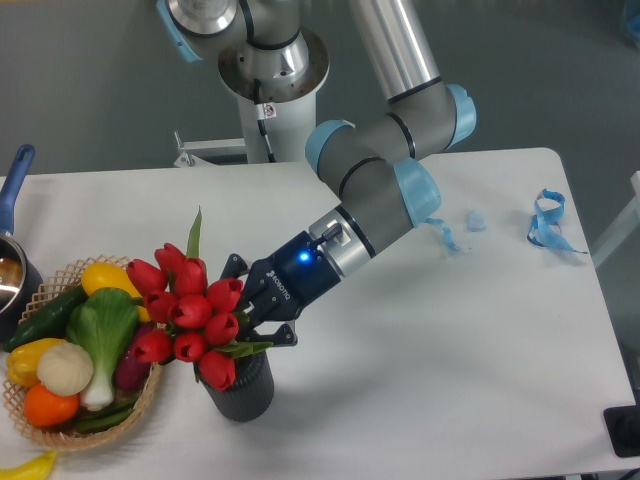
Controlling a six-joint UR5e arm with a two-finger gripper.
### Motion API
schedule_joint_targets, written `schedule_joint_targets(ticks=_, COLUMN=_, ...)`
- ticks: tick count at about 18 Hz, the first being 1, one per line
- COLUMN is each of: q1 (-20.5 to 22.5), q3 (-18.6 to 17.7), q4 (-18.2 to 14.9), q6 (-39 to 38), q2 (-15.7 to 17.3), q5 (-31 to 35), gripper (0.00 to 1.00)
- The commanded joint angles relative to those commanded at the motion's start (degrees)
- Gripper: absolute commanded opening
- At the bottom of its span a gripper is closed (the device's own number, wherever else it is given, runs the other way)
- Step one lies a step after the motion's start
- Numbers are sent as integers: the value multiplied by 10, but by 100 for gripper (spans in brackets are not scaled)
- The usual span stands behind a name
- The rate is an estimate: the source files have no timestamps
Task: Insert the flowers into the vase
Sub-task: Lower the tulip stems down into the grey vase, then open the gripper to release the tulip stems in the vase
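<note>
- Currently the gripper (252, 318) has its jaws closed on the stems of the red tulips (190, 312), just behind the buds; the fingers are partly hidden by leaves.
- Tulip bunch sits tilted to the left, buds overhanging the rim of the dark grey ribbed vase (240, 384), lowest bud touching or just over its mouth. Stem ends not visible, so I cannot tell how deep they sit.
- Judgement: insertion under way, not confirmed seated.
- To do well: bring the stems more upright over the mouth, lower slowly, release only once the bunch bears on the rim.
- Risk: a sideways push could tip the vase toward the wicker basket (56, 432) of vegetables just beside it.
</note>
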Motion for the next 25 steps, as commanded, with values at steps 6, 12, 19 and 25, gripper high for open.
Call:
schedule_joint_targets(ticks=6, q1=0, q3=-9, q4=0, q6=3, q2=-8, q5=5, gripper=35)
schedule_joint_targets(ticks=12, q1=5, q3=-21, q4=0, q6=20, q2=-7, q5=5, gripper=71)
schedule_joint_targets(ticks=19, q1=16, q3=-28, q4=0, q6=20, q2=-3, q5=4, gripper=100)
schedule_joint_targets(ticks=25, q1=27, q3=-24, q4=0, q6=18, q2=28, q5=1, gripper=100)
